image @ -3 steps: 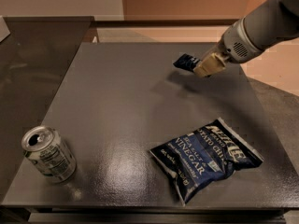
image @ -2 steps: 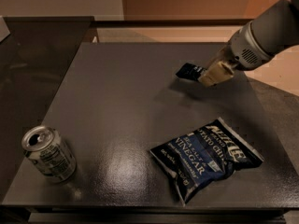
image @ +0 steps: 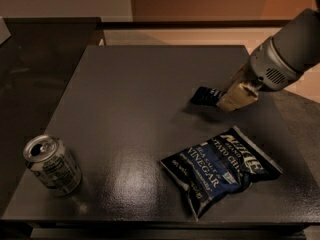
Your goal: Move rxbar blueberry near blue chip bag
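Camera view: small flat dark navy-black rxbar blueberry being held by one end in closed tan two-finger gripper, apparently just above dark grey table, right of centre. Large crinkled glossy blue chip bag lying nearer front edge, apart from bar. Judged: bar being best lowered flat just beside bag's upper edge, not onto it, and released only once resting. Silver drink can standing front-left, well apart.

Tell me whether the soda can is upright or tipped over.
Upright: the soda can stands on its base with its top rim facing up. The gripper, at the far right, holds the rxbar blueberry.
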Action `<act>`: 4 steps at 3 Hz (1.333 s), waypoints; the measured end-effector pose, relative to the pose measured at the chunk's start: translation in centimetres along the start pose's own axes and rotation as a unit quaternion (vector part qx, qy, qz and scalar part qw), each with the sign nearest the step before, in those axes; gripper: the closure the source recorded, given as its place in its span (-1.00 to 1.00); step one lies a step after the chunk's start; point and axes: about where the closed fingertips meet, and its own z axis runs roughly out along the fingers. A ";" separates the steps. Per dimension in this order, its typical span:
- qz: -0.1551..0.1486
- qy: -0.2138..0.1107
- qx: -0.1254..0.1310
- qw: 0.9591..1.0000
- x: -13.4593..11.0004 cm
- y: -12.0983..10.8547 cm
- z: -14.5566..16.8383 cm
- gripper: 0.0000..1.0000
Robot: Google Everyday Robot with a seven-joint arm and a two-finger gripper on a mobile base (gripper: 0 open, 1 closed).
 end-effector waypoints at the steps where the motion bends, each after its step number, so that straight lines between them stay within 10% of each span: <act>1: -0.009 0.018 -0.016 1.000 0.5 1.7 0.5 1.00; 4: -0.020 0.058 -0.050 0.997 0.7 3.9 3.1 -0.30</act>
